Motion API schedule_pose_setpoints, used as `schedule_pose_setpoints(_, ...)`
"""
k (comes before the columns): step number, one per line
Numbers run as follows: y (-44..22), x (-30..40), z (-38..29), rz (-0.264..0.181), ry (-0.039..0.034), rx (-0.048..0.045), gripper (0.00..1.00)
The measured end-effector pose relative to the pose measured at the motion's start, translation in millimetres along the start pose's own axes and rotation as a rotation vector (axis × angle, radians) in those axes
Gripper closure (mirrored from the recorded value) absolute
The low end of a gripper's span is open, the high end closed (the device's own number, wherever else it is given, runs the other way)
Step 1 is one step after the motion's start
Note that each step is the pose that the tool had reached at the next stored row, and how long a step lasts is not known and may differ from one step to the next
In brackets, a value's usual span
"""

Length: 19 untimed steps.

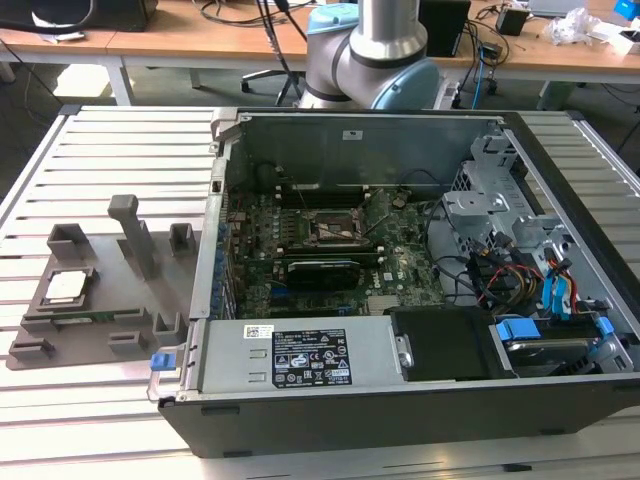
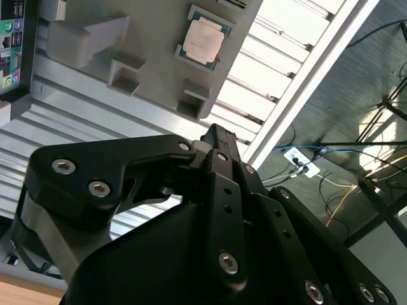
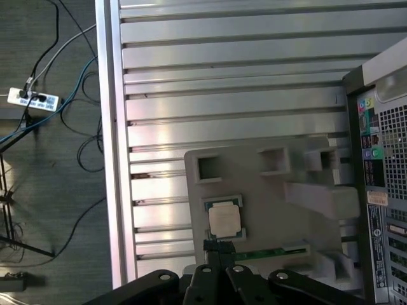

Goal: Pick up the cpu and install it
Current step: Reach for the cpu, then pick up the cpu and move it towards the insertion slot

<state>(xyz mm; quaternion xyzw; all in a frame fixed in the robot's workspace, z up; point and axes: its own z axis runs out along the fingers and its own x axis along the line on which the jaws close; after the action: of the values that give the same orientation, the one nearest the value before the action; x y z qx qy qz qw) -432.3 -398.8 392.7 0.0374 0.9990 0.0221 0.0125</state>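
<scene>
The pincer (image 2: 218, 135) has its two fingers pressed together and holds nothing. In both wrist views it hangs over or just beside the grey holder (image 3: 254, 184), apart from the cpu (image 3: 225, 220). In the exterior view the cpu (image 1: 65, 287) lies flat in a shallow square seat of this holder, at the lower left of the frame. It is well apart from the socket (image 1: 335, 228) inside the open computer case (image 1: 330, 415).

I see several risks. With the fingers together, a descent would press on the metal top instead of taking the edges. The chip is thin and the seat's rim is close around it, so there is little edge to hold and it can slip or tilt. A green memory stick (image 3: 273, 253) lies just beside the cpu in the same holder, and a finger can strike it. The wall of the case stands between the holder and the socket, so a carried chip may knock against it.

The tabletop (image 1: 100, 140) is made of pale metal slats with grooves between them. It looks smooth and shiny, so the holder may slide if pushed. At the top of the exterior view stand wooden desks (image 1: 200, 35) with cables. In the first wrist view the floor is dark, with a power strip (image 3: 24, 97) and loose wires.
</scene>
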Motion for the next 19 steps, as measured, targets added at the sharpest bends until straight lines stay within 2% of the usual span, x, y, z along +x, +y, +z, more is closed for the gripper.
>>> schedule_pose_setpoints(4,-0.4,4.9,-0.1,0.000,0.0001,0.0000,0.89)
schedule_pose_setpoints(19,-0.5,6.8,-0.1,0.000,0.0001,0.0000,0.89)
